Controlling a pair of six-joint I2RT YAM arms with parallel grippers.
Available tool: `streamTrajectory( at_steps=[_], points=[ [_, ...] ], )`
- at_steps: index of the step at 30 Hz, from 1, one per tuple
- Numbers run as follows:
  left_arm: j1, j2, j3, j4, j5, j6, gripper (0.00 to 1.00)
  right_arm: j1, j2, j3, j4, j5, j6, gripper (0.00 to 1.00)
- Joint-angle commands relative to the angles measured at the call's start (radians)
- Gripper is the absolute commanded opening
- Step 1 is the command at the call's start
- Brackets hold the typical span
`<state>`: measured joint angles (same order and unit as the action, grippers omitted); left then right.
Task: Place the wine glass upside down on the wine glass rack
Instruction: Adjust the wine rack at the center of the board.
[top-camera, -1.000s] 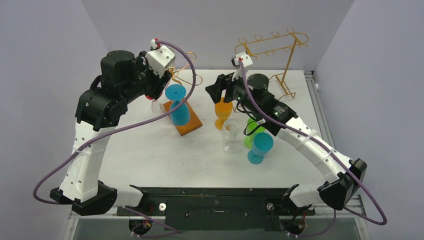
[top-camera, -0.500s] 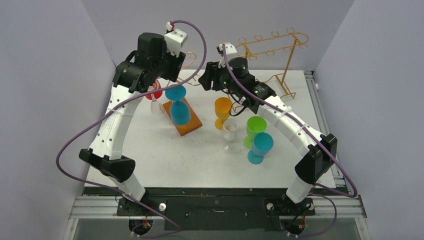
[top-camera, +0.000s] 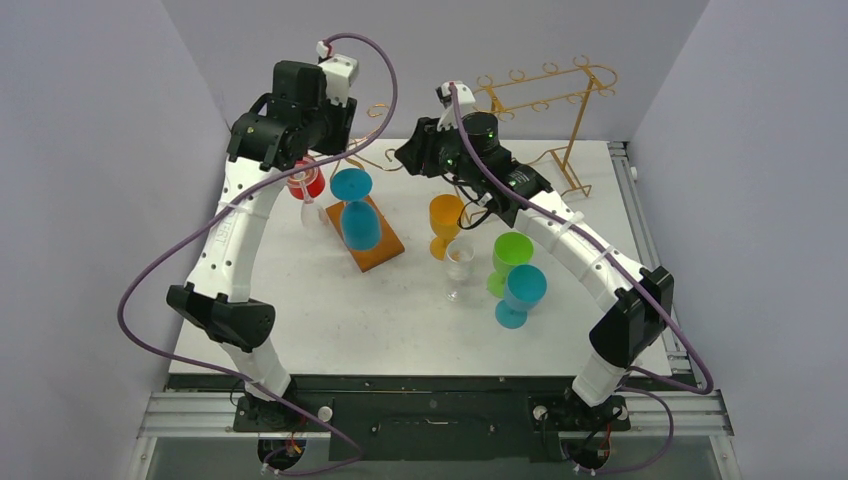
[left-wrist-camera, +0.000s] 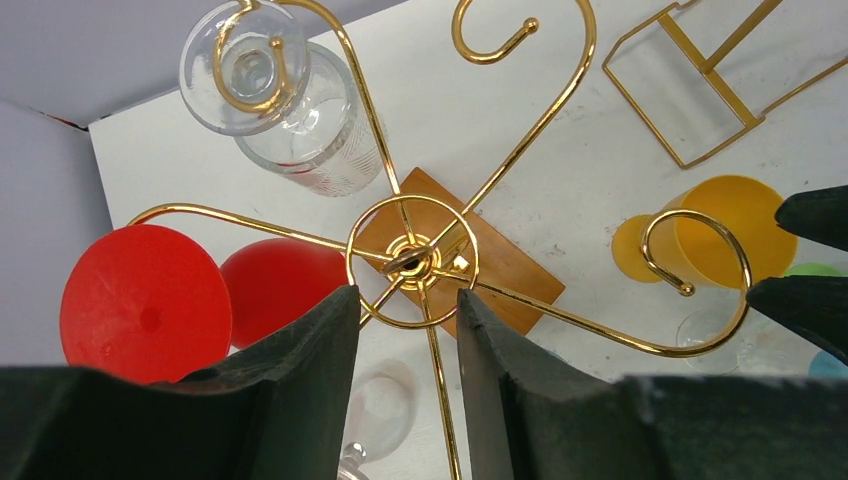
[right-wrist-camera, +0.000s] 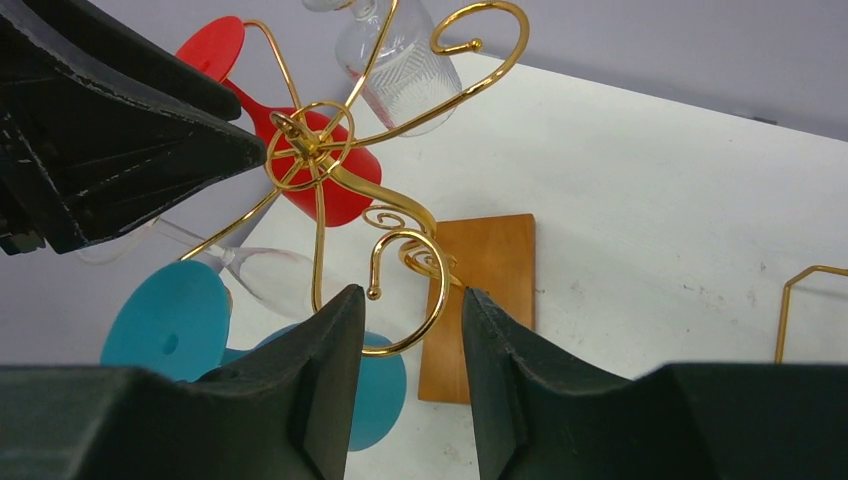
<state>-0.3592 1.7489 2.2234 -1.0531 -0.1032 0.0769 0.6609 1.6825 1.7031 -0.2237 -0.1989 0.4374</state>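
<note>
Gold-wire wine glass rack (left-wrist-camera: 412, 262) at the far left of the table (top-camera: 330, 320), upright on its brown wooden base. Hung upside down from its curls: blue wine glass (top-camera: 355, 215), red glass (left-wrist-camera: 145, 300), clear glass (left-wrist-camera: 290, 100). Left gripper (left-wrist-camera: 405, 300) right over the hub, jaws apart, holding nothing. Right gripper (right-wrist-camera: 410, 295) close alongside, over a spiral arm, jaws likewise parted, empty. Orange glass (top-camera: 445, 215) upright mid-table.

Wine glass rack (left-wrist-camera: 412, 262): gold wire; wooden base (right-wrist-camera: 478, 300) orange-brown.
Hung on rack: red glass (left-wrist-camera: 145, 300); hung blue glass (top-camera: 358, 222), teal-blue; clear glass (left-wrist-camera: 300, 130), ribbed cut pattern.
At 3 o'clock of rack: orange glass (top-camera: 445, 215), lime-green glass (top-camera: 512, 250), standing blue glass (top-camera: 522, 290).
Worktop (top-camera: 350, 310): white, grey scuffs.
Left pincer (left-wrist-camera: 405, 320) and right pincer (right-wrist-camera: 405, 300): matt black.
</note>
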Motion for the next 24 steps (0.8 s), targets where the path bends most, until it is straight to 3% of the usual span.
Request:
streamTrajectory(
  at_steps=[1,13,24],
  points=[
    [0.043,0.002,0.030,0.017,0.066,-0.063,0.37,-0.010,0.014,-0.008,0.089,-0.020,0.044,0.36],
    [0.070,-0.019,-0.047,0.051,0.151,-0.052,0.35,-0.021,0.077,0.012,0.117,-0.075,0.110,0.27],
    [0.071,-0.040,-0.133,0.115,0.133,-0.020,0.29,0.022,0.017,-0.080,0.161,-0.021,0.142,0.00]
  ],
)
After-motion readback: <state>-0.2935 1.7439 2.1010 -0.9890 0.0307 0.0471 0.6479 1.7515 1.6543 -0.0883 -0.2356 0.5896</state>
